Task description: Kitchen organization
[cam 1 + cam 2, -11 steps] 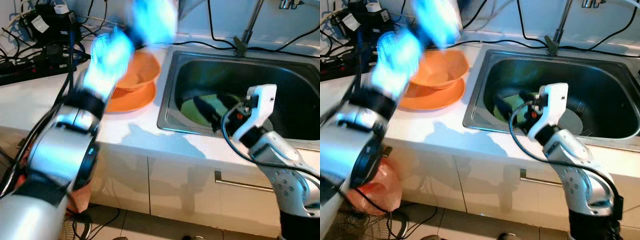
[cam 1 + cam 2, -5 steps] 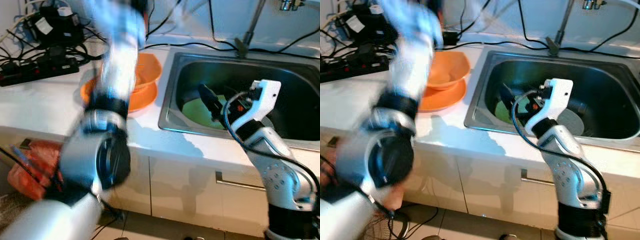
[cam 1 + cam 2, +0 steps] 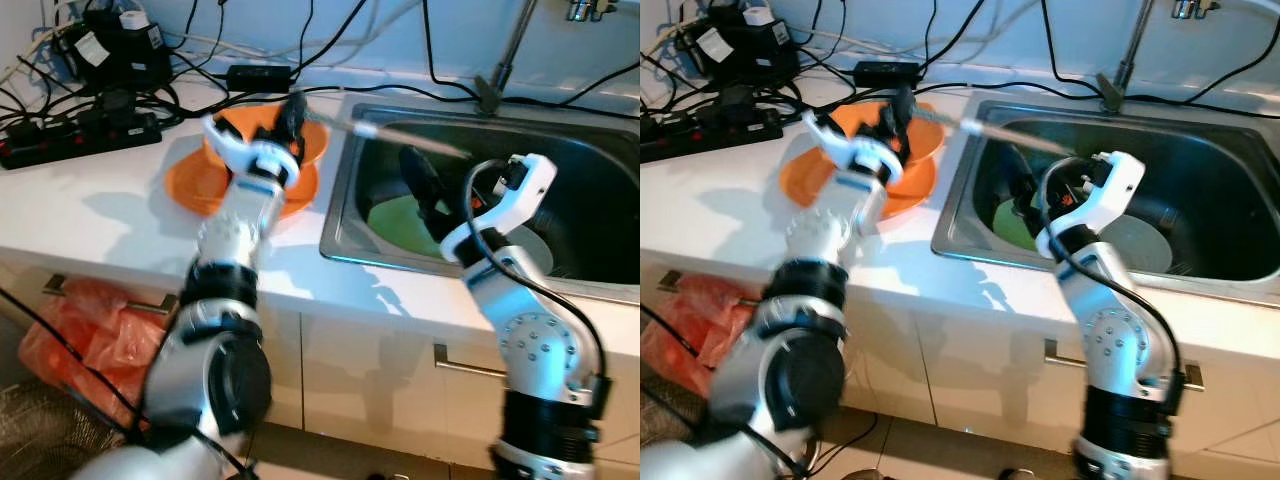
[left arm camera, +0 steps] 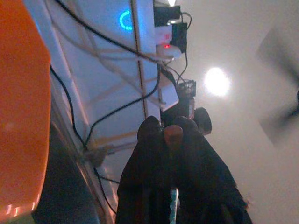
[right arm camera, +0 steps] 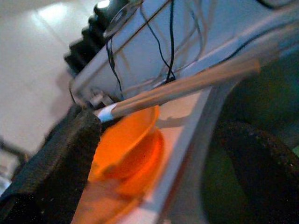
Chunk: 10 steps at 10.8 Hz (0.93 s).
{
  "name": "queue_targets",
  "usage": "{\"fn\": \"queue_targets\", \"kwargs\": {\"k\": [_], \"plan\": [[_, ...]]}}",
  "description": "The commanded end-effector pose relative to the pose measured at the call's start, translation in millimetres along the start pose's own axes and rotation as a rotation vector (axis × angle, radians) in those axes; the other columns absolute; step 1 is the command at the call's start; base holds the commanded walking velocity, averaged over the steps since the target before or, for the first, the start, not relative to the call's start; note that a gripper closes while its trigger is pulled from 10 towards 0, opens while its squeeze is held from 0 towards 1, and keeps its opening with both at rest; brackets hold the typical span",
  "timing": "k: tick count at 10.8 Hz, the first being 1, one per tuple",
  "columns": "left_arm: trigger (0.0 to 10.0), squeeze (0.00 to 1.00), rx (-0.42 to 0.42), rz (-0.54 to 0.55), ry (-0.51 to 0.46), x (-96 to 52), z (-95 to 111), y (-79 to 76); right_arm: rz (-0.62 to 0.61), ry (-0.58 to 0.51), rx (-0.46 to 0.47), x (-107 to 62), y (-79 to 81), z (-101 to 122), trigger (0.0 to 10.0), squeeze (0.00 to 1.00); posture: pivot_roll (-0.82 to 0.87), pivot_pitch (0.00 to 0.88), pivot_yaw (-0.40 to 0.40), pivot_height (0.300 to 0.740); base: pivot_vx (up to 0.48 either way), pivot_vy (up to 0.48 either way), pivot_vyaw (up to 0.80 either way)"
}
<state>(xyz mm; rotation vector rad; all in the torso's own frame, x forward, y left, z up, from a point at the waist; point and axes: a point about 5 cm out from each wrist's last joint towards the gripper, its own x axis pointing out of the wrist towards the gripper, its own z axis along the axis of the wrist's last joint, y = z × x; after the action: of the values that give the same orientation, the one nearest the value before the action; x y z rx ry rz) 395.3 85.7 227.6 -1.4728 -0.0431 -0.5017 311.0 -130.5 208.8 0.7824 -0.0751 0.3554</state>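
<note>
Clamped on a chopstick (image 3: 400, 137) over the orange bowl (image 3: 310, 143) beside the sink (image 3: 345, 215), our left gripper (image 3: 291, 112) carries it level, seemingly for handover, while our right gripper (image 3: 418, 185) waits parted above that sink.

orange bowl (image 3: 300, 148), green plate (image 3: 400, 218), white counter (image 3: 90, 205)

Head pair: the table (image 3: 90, 200) and sink (image 3: 590, 150) are seen from above, forward and down — the same scene is shared by both eyes, slightly shifted sideways.
Left wrist: the view is aimed along the left pincer (image 4: 168, 140), upward past the orange bowl (image 4: 21, 116) toward wall cables and ceiling.
Right wrist: the orange bowl and plate (image 5: 140, 163) are seen low and close from the sink side — also shared with the head pair.
</note>
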Motion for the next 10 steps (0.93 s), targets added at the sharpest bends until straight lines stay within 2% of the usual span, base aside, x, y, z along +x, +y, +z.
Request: {"fn": "queue_targets", "kwargs": {"k": [1,3,5,7,10], "plan": [[0.0,0.00,-0.023,-0.015,0.019,-0.4,-7,-5.8,0.004,-0.031,0.088,5.3,3.0,4,10.0,0.00,0.00,0.029,0.008,0.740,0.000,0.000,0.00],[0.0,0.00,-0.038,-0.008,0.036,-2.3,-16,-6.4,0.031,-0.041,0.157,13.9,9.9,1,10.0,0.00,0.00,0.030,0.006,0.740,0.000,0.000,0.00],[0.0,0.00,-0.046,-0.007,0.045,-4.4,-19,-9.9,0.041,-0.046,0.178,20.1,12.2,1,10.0,0.00,0.00,0.034,0.003,0.740,0.000,0.000,0.00],[0.0,0.00,-0.063,0.026,0.053,-9.4,-25,-2.8,0.028,-0.064,0.202,26.0,11.6,1,10.0,0.00,0.00,0.037,0.004,0.740,0.000,0.000,0.00],[0.0,0.00,-0.087,0.036,0.088,-12.4,-38,-1.8,0.046,-0.079,0.225,34.5,16.3,2,10.0,0.00,-0.01,0.040,0.009,0.740,0.000,0.000,0.00]]}}
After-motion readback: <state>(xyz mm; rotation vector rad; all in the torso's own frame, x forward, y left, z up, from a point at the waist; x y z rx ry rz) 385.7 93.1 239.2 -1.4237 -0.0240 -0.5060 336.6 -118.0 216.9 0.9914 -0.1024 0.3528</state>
